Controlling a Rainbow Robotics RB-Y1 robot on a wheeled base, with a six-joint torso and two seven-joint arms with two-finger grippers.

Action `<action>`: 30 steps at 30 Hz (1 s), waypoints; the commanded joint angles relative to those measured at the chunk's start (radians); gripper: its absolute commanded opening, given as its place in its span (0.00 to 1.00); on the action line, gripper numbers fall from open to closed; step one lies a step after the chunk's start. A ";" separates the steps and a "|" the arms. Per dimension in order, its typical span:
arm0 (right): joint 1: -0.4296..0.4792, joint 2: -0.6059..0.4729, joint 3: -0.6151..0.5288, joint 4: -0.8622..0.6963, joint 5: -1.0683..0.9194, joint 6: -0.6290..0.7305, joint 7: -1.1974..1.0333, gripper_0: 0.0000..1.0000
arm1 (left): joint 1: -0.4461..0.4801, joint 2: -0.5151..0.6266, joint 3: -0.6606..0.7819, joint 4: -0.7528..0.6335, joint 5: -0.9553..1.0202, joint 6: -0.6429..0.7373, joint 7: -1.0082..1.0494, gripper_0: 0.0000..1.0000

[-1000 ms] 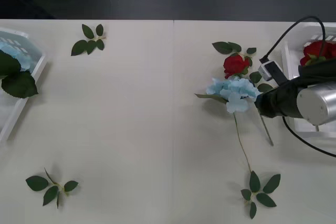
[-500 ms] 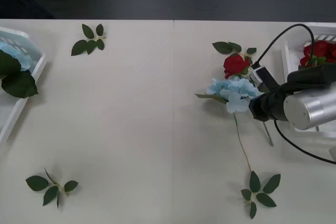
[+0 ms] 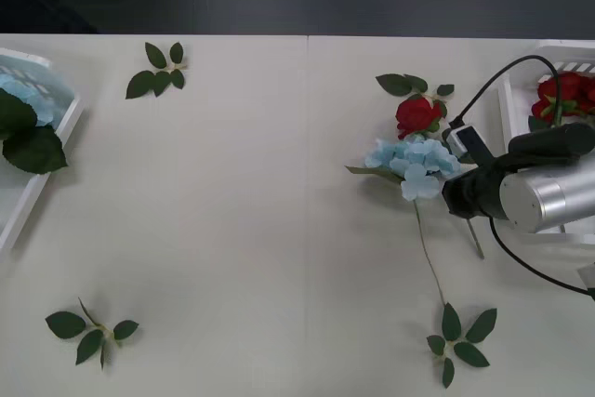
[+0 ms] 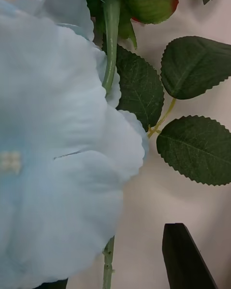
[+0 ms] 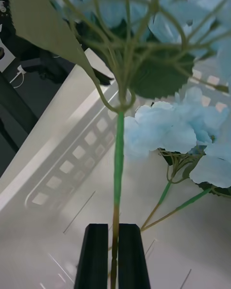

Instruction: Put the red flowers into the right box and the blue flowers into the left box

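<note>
Pale and plain, the worktop (image 3: 232,230) carried one loose blue flower (image 3: 414,165) as the landmark for everything you were doing. Just behind it, touching its petals, lay a red rose (image 3: 416,115), and the rose stem (image 4: 110,43) ran under the blue petals (image 4: 53,149). Your right pincer (image 4: 115,269) was down at the right side of that blue flower, with its black fingers (image 4: 185,257) spread apart and the rose stem loose between them. The right box (image 3: 513,109) stood close to the right of the blue flower and already had red flowers (image 3: 562,92) inside. Far to the left of it, at the worktop edge, the left box (image 3: 46,169) held blue flowers (image 5: 168,132). There your left pincer (image 5: 114,255) was pressed together on a thin green stem (image 5: 118,164) of a blue flower above that box.

I think the risk was a mixed grasp. Because the blue petals covered the rose stem, you could close on both flowers together, or drag the blue one toward the wrong box. The thin stem could also slip out sideways. Loose leaf sprigs (image 3: 460,339) in front of the blue flower were not targets.
</note>
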 commanded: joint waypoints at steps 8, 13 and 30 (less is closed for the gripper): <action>-0.013 0.001 0.007 0.049 -0.019 -0.049 0.022 0.54 | 0.005 0.037 0.001 -0.050 0.081 0.067 -0.070 0.99; -0.016 0.001 0.007 0.060 -0.028 -0.057 0.023 0.54 | 0.042 0.036 0.001 -0.181 0.149 0.215 -0.057 1.00; -0.019 0.001 0.013 0.083 -0.074 -0.109 0.026 0.54 | 0.065 -0.069 -0.071 -0.573 0.291 0.567 0.121 1.00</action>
